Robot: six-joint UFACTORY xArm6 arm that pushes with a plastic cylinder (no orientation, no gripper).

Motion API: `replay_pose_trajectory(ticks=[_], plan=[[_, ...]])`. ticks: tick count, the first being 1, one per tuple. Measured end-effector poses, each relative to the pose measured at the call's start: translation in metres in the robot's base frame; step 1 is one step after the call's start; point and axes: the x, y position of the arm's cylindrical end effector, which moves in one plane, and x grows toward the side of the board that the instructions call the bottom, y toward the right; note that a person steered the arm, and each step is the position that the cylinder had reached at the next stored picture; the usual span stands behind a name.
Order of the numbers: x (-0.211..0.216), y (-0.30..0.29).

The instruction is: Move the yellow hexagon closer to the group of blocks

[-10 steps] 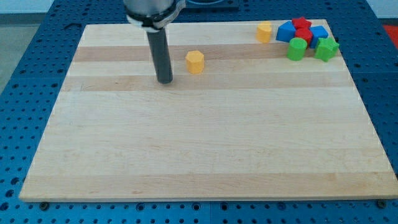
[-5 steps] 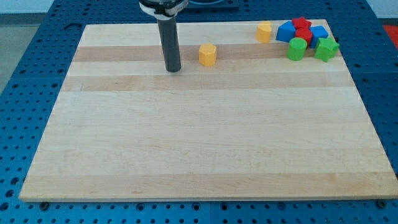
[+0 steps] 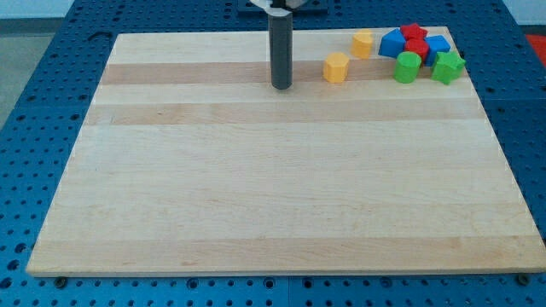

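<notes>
The yellow hexagon point(image 3: 336, 67) lies on the wooden board near the view's top, right of centre. My tip point(image 3: 281, 86) rests on the board a short way to the hexagon's left, with a gap between them. The group sits at the view's top right: a second yellow block point(image 3: 363, 43), a blue block point(image 3: 392, 43), two red blocks point(image 3: 414, 37), another blue block point(image 3: 438, 48), a green cylinder point(image 3: 408, 67) and a green star-like block point(image 3: 448, 67). The hexagon is just below and left of the second yellow block.
The wooden board point(image 3: 281, 188) lies on a blue perforated table point(image 3: 34, 128). The group of blocks sits close to the board's top right corner and edge.
My tip has moved to the view's right and slightly up. The yellow hexagon has slid to the right with it, toward the group of blocks.
</notes>
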Motion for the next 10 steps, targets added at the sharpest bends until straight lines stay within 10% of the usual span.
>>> replay_pose_trajectory(ticks=[3, 10], plan=[[-0.018, 0.096], [-0.027, 0.109]])
